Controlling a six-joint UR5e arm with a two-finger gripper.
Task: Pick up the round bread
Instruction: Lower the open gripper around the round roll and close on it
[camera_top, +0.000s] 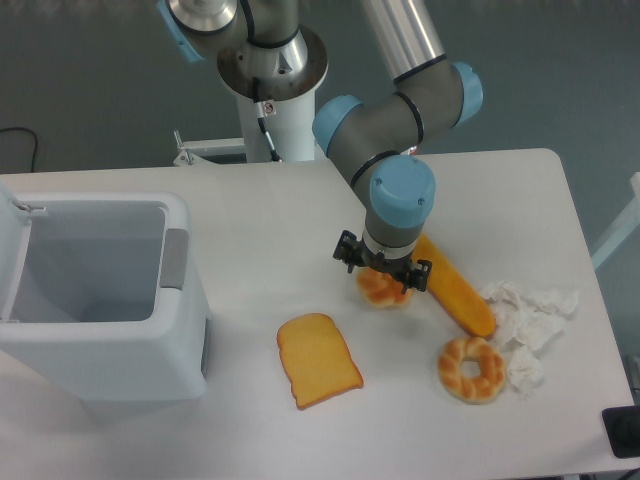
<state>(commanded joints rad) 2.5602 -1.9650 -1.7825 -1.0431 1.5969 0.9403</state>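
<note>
The gripper sits low over the bun, jaws spread to either side of it, not clenched; the bun lies on the table just left of the baguette

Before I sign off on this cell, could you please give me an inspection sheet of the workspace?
Surface: white table, no spills seen.
Job's things: round bread on the table, beside the baguette, directly under the gripper.
Clutter: toast slice, ring-shaped bread, crumpled paper, open white bin at the left.
Grippers: gripper low over the bun; its fingers are open.
Cables: black cable off the table's far left; one on the robot base.
Surroundings: grey floor, dark object at the lower right corner.
</note>
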